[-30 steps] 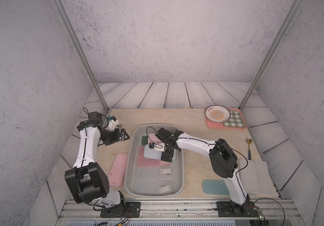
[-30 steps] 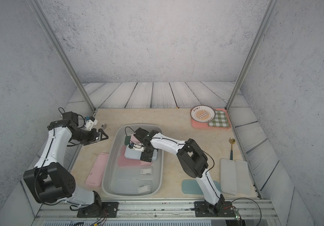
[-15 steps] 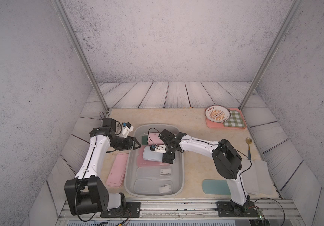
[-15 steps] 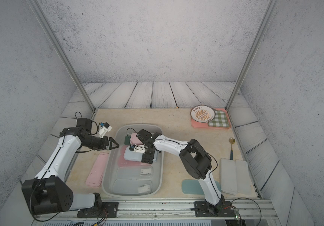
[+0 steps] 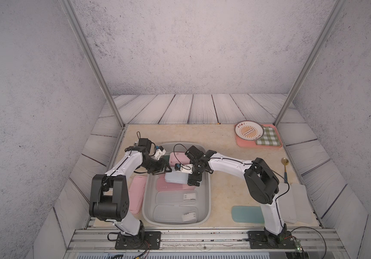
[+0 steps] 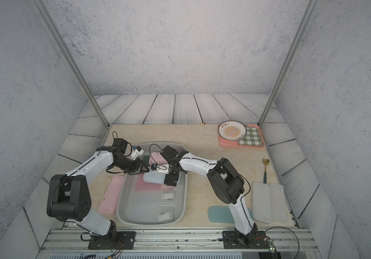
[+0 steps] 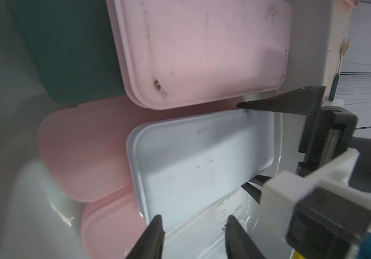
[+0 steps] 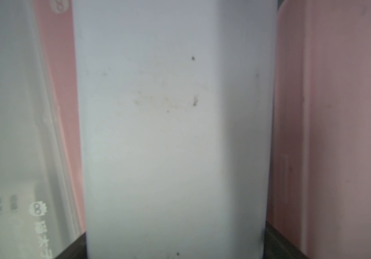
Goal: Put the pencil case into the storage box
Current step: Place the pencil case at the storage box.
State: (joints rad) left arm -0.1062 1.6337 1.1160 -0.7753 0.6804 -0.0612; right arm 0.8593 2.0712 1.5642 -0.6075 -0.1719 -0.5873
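The storage box (image 5: 209,197) (image 6: 185,197) is a light-grey tub in the middle of the table with several pencil cases inside. A pale blue pencil case (image 5: 175,178) (image 7: 202,157) (image 8: 175,112) lies tilted on pink cases (image 7: 79,152). My right gripper (image 5: 194,179) (image 8: 175,246) spans its width at one end, with its jaws wide and pressed to both long sides. My left gripper (image 5: 166,168) (image 7: 194,220) hovers over the box's left rim above the case's other end. Its fingers stand a narrow gap apart with nothing between them.
In the box lie another pink case (image 5: 179,158), a dark green one (image 7: 68,56) and two translucent ones (image 5: 175,197). On the table are a pink case (image 5: 137,195), a teal case (image 5: 246,214), pale cases (image 5: 296,201), a spoon (image 5: 285,168) and a salmon tray (image 5: 258,144).
My left arm swung from the table's left side to over the box, and its jaws narrowed. The right gripper and the pale blue case barely moved.
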